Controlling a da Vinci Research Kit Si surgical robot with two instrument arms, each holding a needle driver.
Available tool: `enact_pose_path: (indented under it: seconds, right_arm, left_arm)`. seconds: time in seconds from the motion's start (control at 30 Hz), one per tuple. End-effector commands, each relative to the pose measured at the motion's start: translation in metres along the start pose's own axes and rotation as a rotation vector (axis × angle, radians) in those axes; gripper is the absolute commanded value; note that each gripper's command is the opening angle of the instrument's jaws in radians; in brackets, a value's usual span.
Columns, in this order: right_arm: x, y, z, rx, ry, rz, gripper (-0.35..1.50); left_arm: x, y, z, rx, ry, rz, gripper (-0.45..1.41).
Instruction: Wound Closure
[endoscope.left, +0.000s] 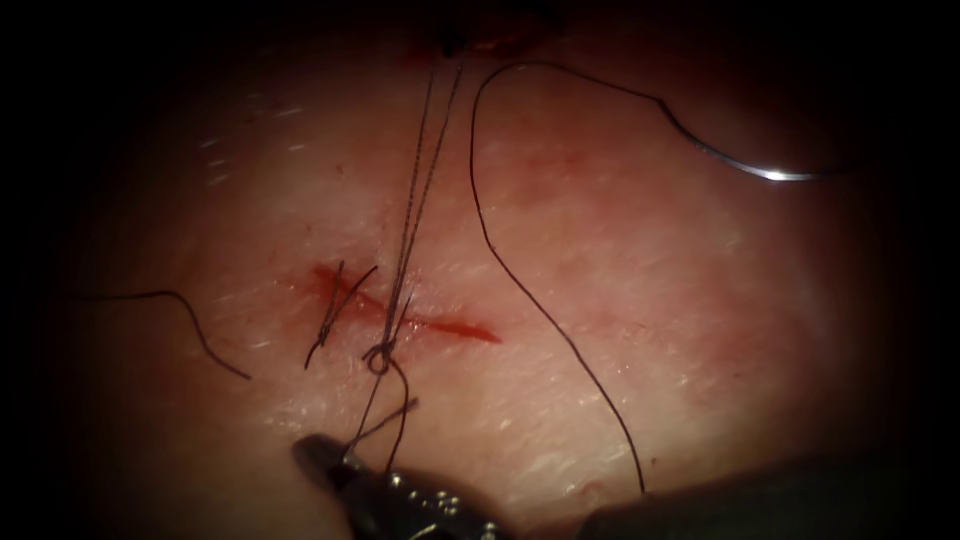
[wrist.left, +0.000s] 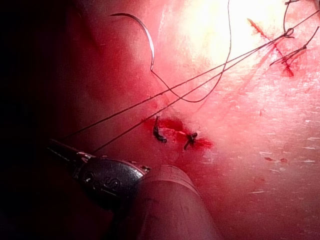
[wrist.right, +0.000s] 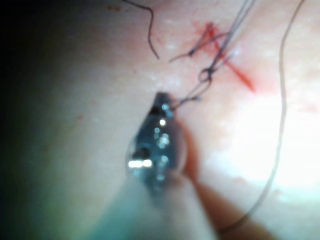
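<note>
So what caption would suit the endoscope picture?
Right hand grips thread below a knot at the cut; needle lies free, upper right.

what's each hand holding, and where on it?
Right hand: thread tail just below the knot. Left hand: the two long strands, far from the knot. Needle lies free on the tissue, right of the cut.

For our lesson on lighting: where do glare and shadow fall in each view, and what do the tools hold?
Endoscope view: dark rim all round; a glint on the needle, lying free on the tissue right of the cut. Left wrist view: glare on tissue; the left tool, in shadow, holds thread. Right wrist view: glints on the right tool, holding thread.
</note>
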Motion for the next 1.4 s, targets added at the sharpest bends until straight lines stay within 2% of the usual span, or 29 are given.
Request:
enact_pose_path:
  seconds: [0.03,0.17,0.5,1.4]
  right_arm:
    - [-0.0015,-0.0016,0.0004,0.002,-0.017,-0.015,-0.35]
    - [-0.0022,-0.0019,0.0007,-0.025,-0.026,-0.035,-0.35]
    - [-0.0035,-0.0022,0.0011,0.007,-0.064,-0.056,-0.35]
    - [-0.0069,-0.0060,0.0013,0.127,-0.180,-0.140,-0.35]
  left_arm:
    - [-0.0007,0.0007,0.0006,0.000,0.001,-0.007,-0.45]
    - [-0.0001,-0.0004,0.0017,0.009,0.004,-0.001,-0.45]
    - [0.0011,-0.0040,0.0040,0.024,0.021,0.008,-0.45]
    - [0.0013,-0.0062,0.0063,0.036,0.029,0.018,-0.45]
